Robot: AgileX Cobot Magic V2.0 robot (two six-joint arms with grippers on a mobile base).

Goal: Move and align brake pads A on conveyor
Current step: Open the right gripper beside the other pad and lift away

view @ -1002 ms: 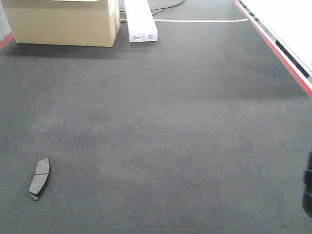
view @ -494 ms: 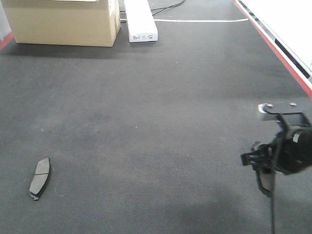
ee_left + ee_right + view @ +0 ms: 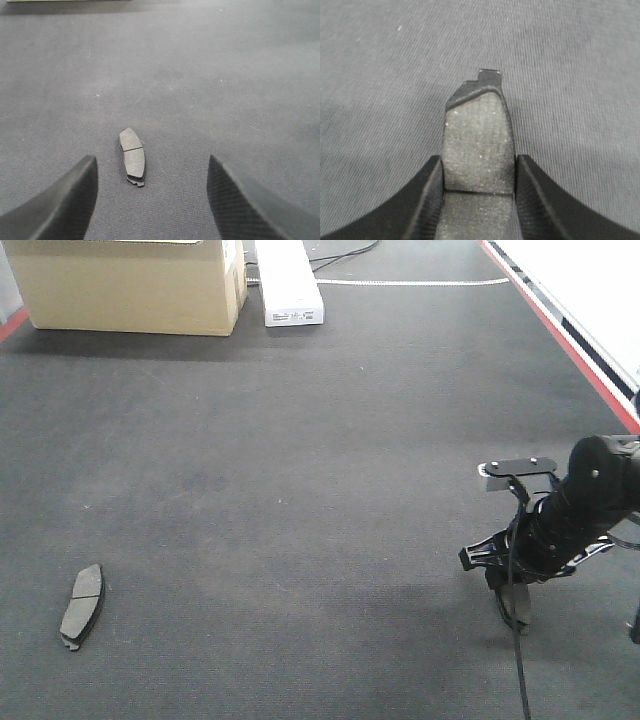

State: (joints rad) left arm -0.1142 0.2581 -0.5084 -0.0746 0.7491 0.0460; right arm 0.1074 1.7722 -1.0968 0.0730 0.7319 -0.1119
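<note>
Clenching brake pad (image 3: 477, 125) in right end effector (image 3: 479, 167), low over conveyor (image 3: 300, 470), right side. Hovering released left end effector (image 3: 152, 167) well back from second brake pad (image 3: 133, 159). Lower flat, match second pad's heading, then unclench.

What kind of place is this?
Probably a factory or workshop line. A wide dark charcoal felt-like conveyor belt with a red side rail fills the view. A small flat dark grey brake pad lies on it, and a brown cardboard box sits at the far end.
</note>
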